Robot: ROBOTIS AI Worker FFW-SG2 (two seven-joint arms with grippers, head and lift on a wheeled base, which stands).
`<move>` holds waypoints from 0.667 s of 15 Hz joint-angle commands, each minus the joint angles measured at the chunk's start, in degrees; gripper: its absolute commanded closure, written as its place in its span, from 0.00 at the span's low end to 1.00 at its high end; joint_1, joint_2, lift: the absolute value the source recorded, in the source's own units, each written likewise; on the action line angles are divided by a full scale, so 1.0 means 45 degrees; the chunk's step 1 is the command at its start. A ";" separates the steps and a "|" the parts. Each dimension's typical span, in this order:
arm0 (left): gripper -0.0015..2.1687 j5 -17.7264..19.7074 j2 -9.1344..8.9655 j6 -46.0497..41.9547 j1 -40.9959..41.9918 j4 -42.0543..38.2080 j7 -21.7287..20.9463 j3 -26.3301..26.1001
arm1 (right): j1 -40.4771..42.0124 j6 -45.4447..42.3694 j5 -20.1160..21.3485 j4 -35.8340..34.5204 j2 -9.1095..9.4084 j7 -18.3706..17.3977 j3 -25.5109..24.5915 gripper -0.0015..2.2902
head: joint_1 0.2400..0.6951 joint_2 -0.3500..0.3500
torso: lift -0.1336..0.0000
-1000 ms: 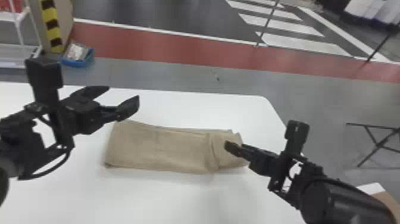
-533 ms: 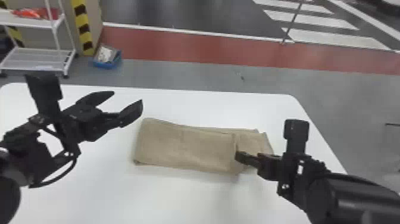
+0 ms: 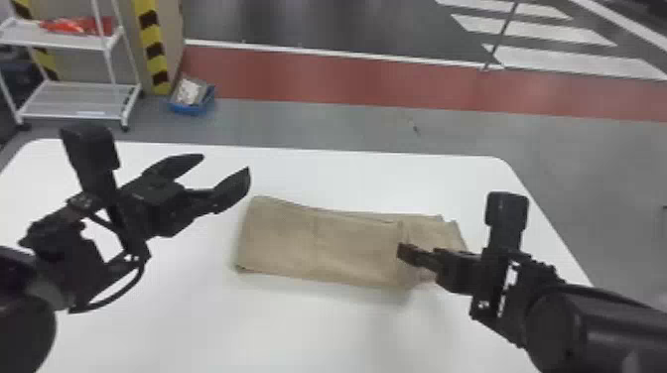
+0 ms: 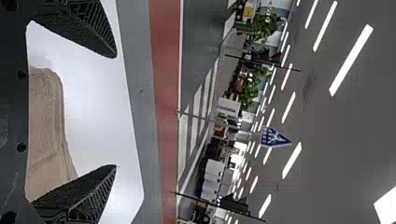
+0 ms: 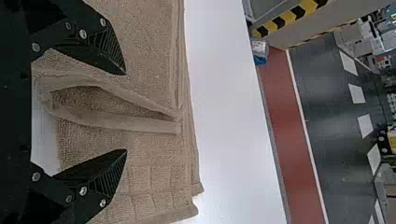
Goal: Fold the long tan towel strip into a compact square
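The tan towel (image 3: 317,243) lies as a long folded strip on the white table, with a raised fold and shorter layers at its right end. My right gripper (image 3: 404,253) is over that right part. In the right wrist view my right gripper (image 5: 125,112) has its fingers spread, a looped fold of the towel (image 5: 116,122) showing between them. My left gripper (image 3: 226,161) hangs above the table beyond the towel's left end, open and holding nothing. The left wrist view shows the left gripper (image 4: 116,111) with the towel (image 4: 46,130) lower down past its fingers.
The white table (image 3: 298,332) extends around the towel, its far edge running behind both arms. Beyond it on the floor stand a white shelf cart (image 3: 79,99) and a blue bin (image 3: 191,106), at the far left beside a yellow-black striped post (image 3: 151,44).
The head view has swung left, bringing more of the shelf cart in. Allowing for that, the towel lies much the same, and my left gripper remains open.
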 commanded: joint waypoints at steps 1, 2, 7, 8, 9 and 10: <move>0.02 0.0000 0.0003 0.0002 0.0000 0.0014 0.0000 0.0037 | -0.0139 -0.0063 -0.0385 0.0056 0.0011 -0.0007 -0.0122 0.15 | 1.00 0.23 | 0.07; 0.02 0.0000 0.0003 0.0002 0.0000 0.0014 0.0000 0.0057 | -0.0256 -0.0024 -0.0366 0.0154 0.0011 -0.0007 -0.0122 0.15 | 1.00 0.23 | 0.07; 0.02 0.0000 0.0003 0.0002 0.0000 -0.0005 0.0000 0.0076 | -0.0920 -0.0180 -0.0366 0.1912 0.0011 0.0012 -0.0532 0.15 | 1.00 0.23 | 0.07; 0.02 0.0000 0.0023 0.0002 0.0000 -0.0005 0.0000 0.0076 | -0.0939 -0.0180 -0.0405 0.1990 0.0011 0.0071 -0.0571 0.15 | 1.00 0.23 | 0.07; 0.02 0.0000 0.0023 0.0002 0.0000 -0.0005 0.0000 0.0076 | -0.0979 -0.0180 -0.0424 0.2029 0.0011 0.0149 -0.0610 0.15 | 1.00 0.23 | 0.07; 0.02 0.0000 0.0023 0.0002 0.0000 -0.0005 0.0000 0.0076 | -0.1018 -0.0141 -0.0424 0.2029 0.0011 0.0208 -0.0630 0.18 | 1.00 0.23 | 0.07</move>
